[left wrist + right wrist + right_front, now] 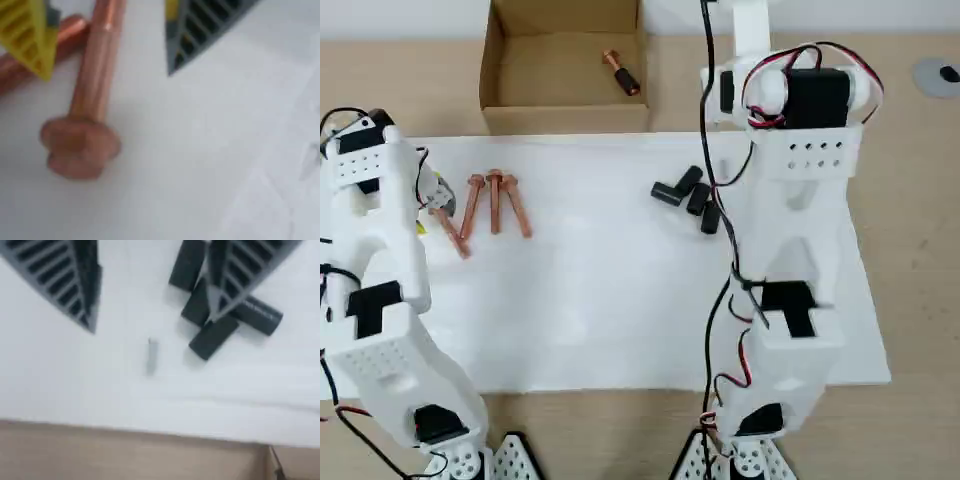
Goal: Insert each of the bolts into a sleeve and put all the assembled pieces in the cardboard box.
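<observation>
White sheet [620, 300] covered the wooden table [910, 200], with its 12 o'clock edge butting the cardboard box [500, 60]. One assembled piece [621, 72] lay inside. Four bolts [495, 200] sat at 9 o'clock on the sheet and four sleeves [690, 195] at 2 o'clock, well apart. Left gripper [107, 74] was spread, straddling one bolt [80, 145]. Right gripper [152, 325] was spread over the sheet, just beside the sleeves.
</observation>
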{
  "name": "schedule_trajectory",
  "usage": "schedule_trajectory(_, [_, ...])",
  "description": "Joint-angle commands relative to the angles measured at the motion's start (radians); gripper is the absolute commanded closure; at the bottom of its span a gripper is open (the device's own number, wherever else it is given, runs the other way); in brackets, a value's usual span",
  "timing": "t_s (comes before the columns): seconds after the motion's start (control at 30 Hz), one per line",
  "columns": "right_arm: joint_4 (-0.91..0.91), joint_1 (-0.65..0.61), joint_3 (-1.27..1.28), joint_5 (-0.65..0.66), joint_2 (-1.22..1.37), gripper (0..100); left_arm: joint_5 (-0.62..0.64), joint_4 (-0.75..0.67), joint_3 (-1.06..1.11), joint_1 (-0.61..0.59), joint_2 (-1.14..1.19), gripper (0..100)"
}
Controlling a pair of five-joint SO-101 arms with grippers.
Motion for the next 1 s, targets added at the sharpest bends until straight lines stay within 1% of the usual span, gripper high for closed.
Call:
schedule_trajectory(0.0, [0.012, 0.018, 0.077, -0.002, -0.119, 81.7, -0.008, -0.009, -0.087, 0.000, 0.022, 83])
schedule_trajectory(0.4, [0.011, 0.018, 0.305, -0.002, -0.308, 81.8, -0.008, -0.009, -0.106, 0.006, 0.150, 83])
schedule_trajectory(0.47, [0.011, 0.018, 0.331, -0.002, -0.329, 81.8, -0.008, -0.023, -0.107, 0.006, 0.148, 86])
schedule_trajectory(0.57, [0.011, 0.018, 0.367, 0.000, -0.358, 81.8, -0.008, -0.080, -0.101, 0.006, 0.147, 95])
schedule_trajectory(0.63, [0.011, 0.018, 0.392, 0.000, -0.380, 81.8, -0.009, -0.106, -0.101, 0.008, 0.154, 99])
schedule_trajectory(0.8, [0.003, 0.018, 0.453, 0.000, -0.437, 81.8, -0.055, -0.155, -0.043, 0.011, 0.156, 99])
schedule_trajectory(0.97, [-0.031, 0.016, 0.542, 0.000, -0.479, 81.8, -0.072, -0.152, -0.023, 0.018, 0.145, 99])
